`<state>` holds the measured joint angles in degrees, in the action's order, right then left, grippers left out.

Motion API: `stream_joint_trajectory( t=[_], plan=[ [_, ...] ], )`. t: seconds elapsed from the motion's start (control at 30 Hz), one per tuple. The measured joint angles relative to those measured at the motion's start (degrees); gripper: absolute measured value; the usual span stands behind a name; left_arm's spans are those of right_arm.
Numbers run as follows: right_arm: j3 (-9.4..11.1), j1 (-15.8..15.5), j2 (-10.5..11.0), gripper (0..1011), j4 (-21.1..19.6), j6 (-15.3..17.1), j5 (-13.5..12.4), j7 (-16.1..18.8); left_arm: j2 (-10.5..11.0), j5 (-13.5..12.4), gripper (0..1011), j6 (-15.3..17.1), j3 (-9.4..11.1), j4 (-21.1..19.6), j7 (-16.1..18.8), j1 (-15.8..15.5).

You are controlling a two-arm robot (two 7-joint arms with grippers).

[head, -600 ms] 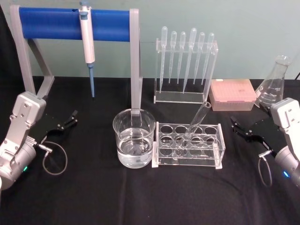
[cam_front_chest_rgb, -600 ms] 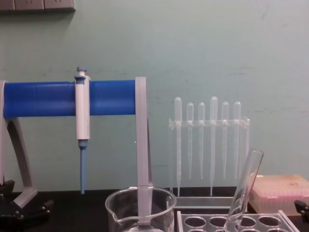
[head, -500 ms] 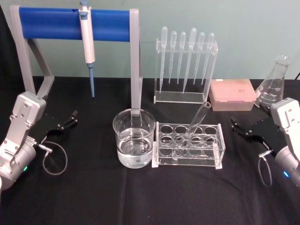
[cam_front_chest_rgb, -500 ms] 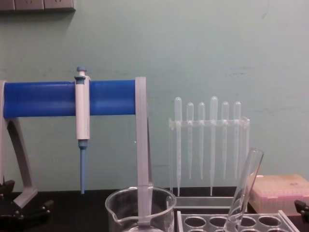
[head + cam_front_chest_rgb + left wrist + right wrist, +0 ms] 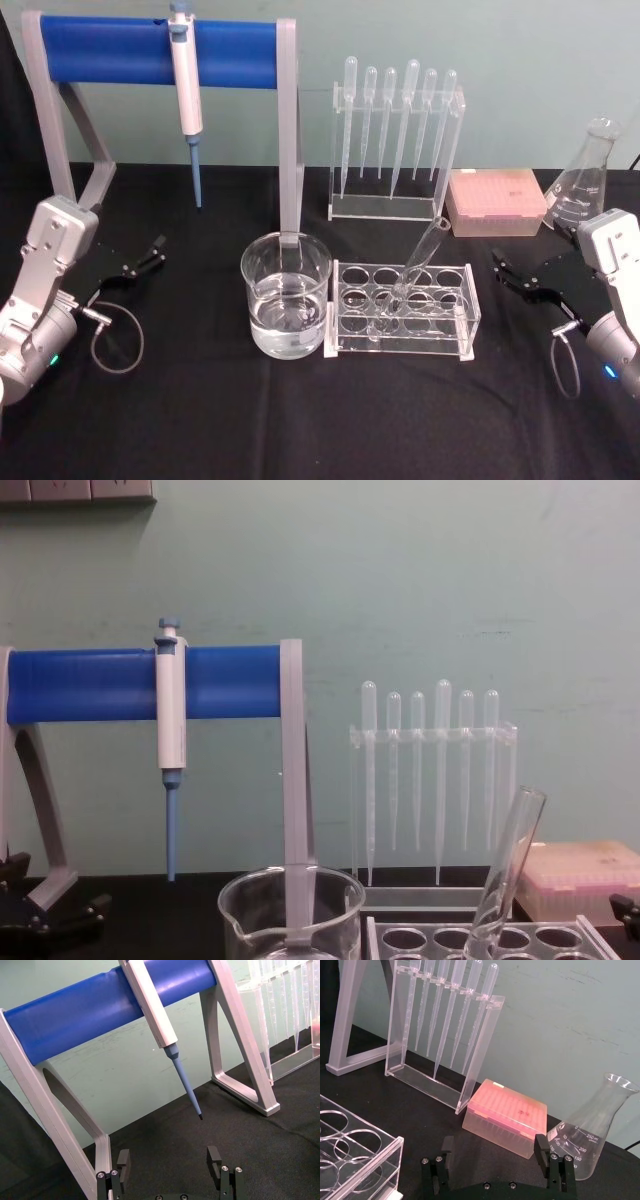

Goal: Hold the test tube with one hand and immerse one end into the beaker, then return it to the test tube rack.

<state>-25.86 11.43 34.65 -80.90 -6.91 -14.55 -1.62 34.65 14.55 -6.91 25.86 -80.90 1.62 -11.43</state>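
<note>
- Test tube (image 5: 410,265), a long clear glass one with a rounded bottom, leans tilted in the clear holed plastic rack (image 5: 466,300). No fingers are on it, and its open rim points up and back.
- The black flat-fingered left gripper (image 5: 155,250) has its fingers spread wide and grasps nothing. It is at the left of the black-covered table (image 5: 200,420), well apart from the rack.
- The matching right gripper (image 5: 503,268) is also released and empty, near the rack's right end.
- The wide clear glass beaker (image 5: 286,305), partly filled with clear liquid, stands just beside the rack's left end.
- Farther back, a white-and-blue micropipette (image 5: 186,85) hangs on a blue-barred grey stand (image 5: 110,50).
- Thin plastic pipettes (image 5: 395,120), a pink tip box (image 5: 497,200) and a glass conical flask (image 5: 583,185) line the rear right.
</note>
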Motion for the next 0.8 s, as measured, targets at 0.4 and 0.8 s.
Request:
stream_joint_trajectory(
  t=[0.4, 0.8],
  plan=[
    [0.1, -0.1, 0.0, 1004, -0.1, -0.1, -0.1, 0.1, 0.0, 0.0, 1000, 0.0, 0.0, 0.0, 0.0, 0.0],
    [6.5, -7.9, 5.6, 1004, -11.6, -1.1, -7.1, 6.9, 0.0, 0.0, 1000, 0.0, 0.0, 0.0, 0.0, 0.0]
  ],
)
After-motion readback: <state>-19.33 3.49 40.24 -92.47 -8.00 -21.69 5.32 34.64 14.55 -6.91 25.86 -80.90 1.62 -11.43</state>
